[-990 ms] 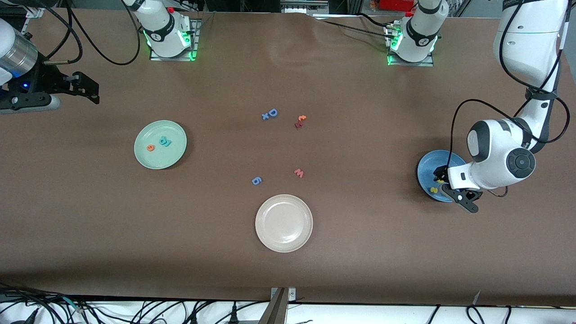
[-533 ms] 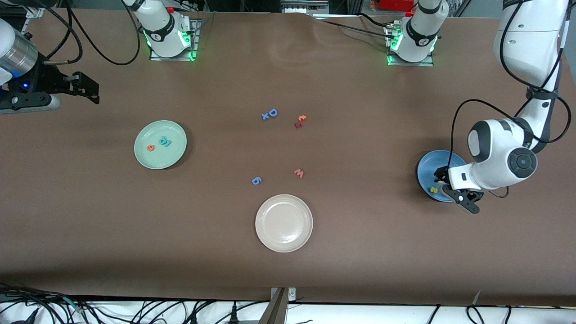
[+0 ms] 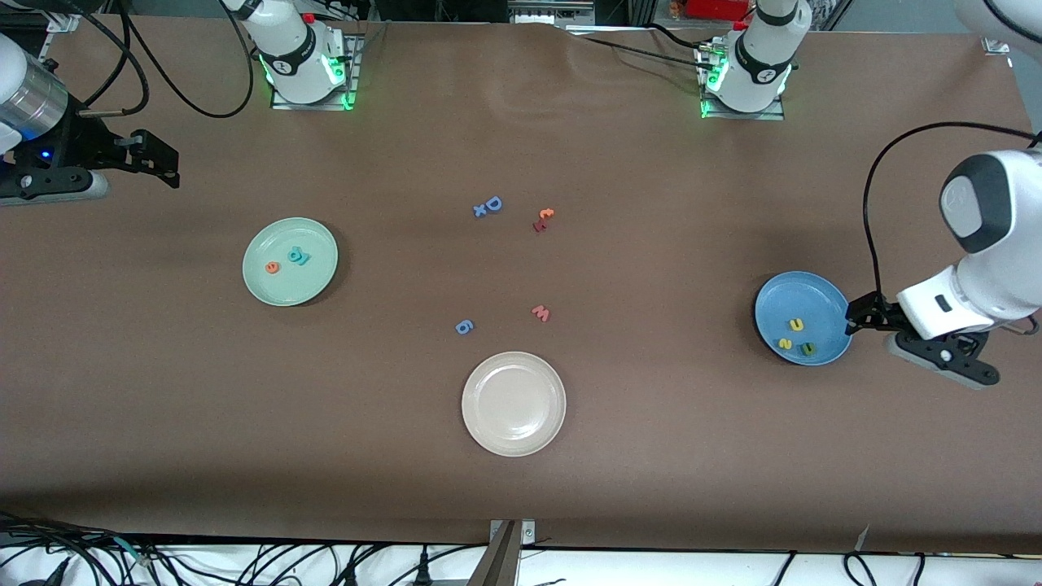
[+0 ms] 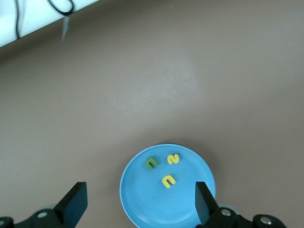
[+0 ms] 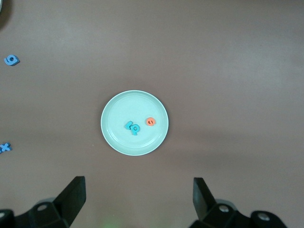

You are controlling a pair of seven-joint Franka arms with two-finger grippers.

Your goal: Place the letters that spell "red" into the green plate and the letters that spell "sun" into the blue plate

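Observation:
The green plate (image 3: pixel 313 281) holds the orange "e" (image 3: pixel 273 266) and the teal "r" and "d" (image 3: pixel 299 256), which lie touching each other. In the right wrist view the same plate (image 5: pixel 115 111) shows the "e" (image 5: pixel 150 122) and the teal pair (image 5: pixel 132 127). The blue plate (image 3: pixel 816 295) carries the yellow "u" (image 3: pixel 796 324), yellow "s" (image 3: pixel 785 343) and green "n" (image 3: pixel 807 348). My left gripper (image 3: pixel 859 319) hangs open and empty beside the blue plate (image 4: pixel 142 199), toward the left arm's end. My right gripper (image 3: pixel 161 161) waits open and empty, high up at the right arm's end.
A cream-white plate (image 3: pixel 514 403) sits nearest the front camera at mid-table. Loose letters lie in the middle: a blue "D" (image 3: pixel 493 203) with a small "x" (image 3: pixel 479 211), an orange and a red letter (image 3: pixel 543 218), a pink "w" (image 3: pixel 540 312), a blue "g" (image 3: pixel 464 326).
My left arm has pulled up and away from over the blue plate toward its own end of the table, uncovering the green "n" in it. The right arm has not moved.

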